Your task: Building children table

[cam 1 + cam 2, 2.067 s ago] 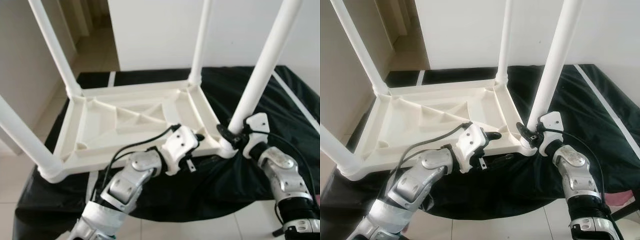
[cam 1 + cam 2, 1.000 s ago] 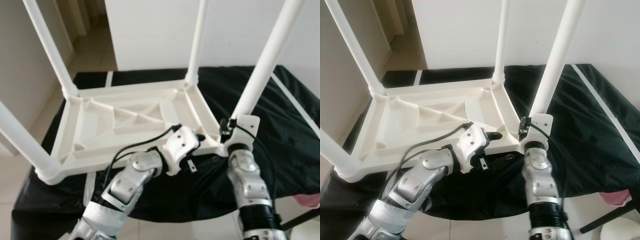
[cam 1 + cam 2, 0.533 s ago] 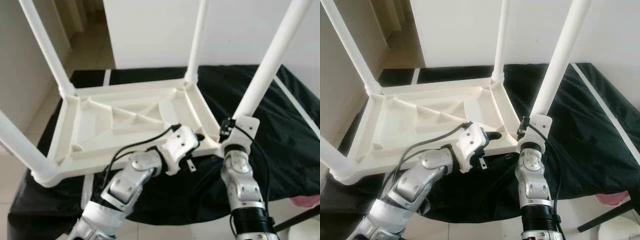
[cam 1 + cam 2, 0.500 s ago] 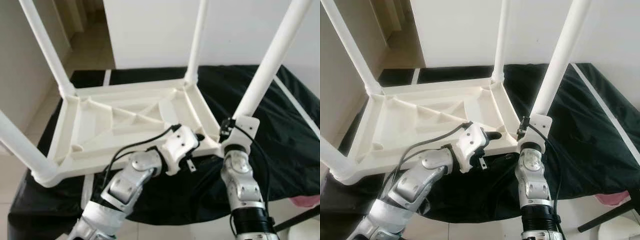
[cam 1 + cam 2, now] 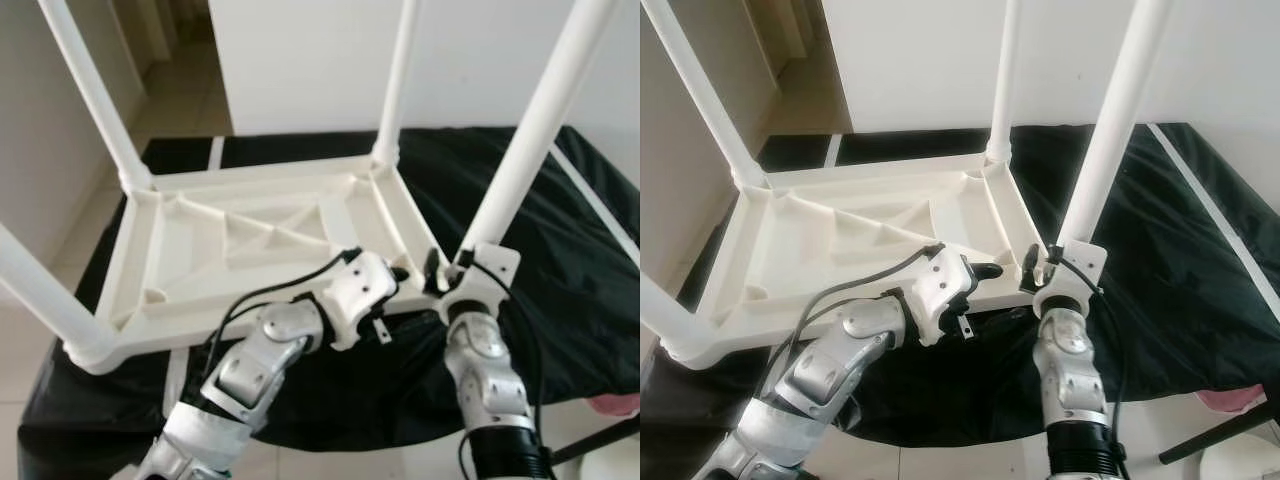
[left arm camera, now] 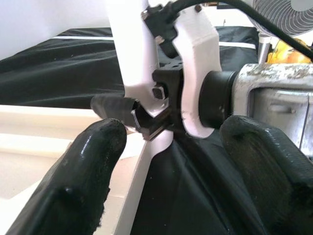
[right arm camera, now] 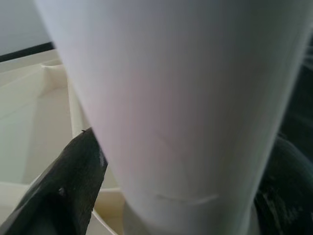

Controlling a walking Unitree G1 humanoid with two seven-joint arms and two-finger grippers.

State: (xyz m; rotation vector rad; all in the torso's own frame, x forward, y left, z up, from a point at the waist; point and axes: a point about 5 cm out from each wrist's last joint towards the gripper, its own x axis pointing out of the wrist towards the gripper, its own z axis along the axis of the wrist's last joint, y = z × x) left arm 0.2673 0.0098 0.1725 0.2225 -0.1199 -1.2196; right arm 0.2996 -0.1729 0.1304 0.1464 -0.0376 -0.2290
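White plastic children table point(image 5: 250, 240) is lying upside down on black cloth point(image 5: 560, 250); right claw point(image 5: 1038, 268) is clasping its near-right leg point(image 5: 1110, 140) at the socket, which should be turned squarely while the released left claw point(image 5: 395, 275) is hovering by the frame.

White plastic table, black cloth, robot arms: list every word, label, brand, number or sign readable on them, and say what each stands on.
None: no readable text in any view.
Upturned white plastic table and its white tube legs: plain, no marks.
Black cloth under it: only white stripes, no lettering.
Left gripper and right gripper, white housings and black fingers: no label legible.
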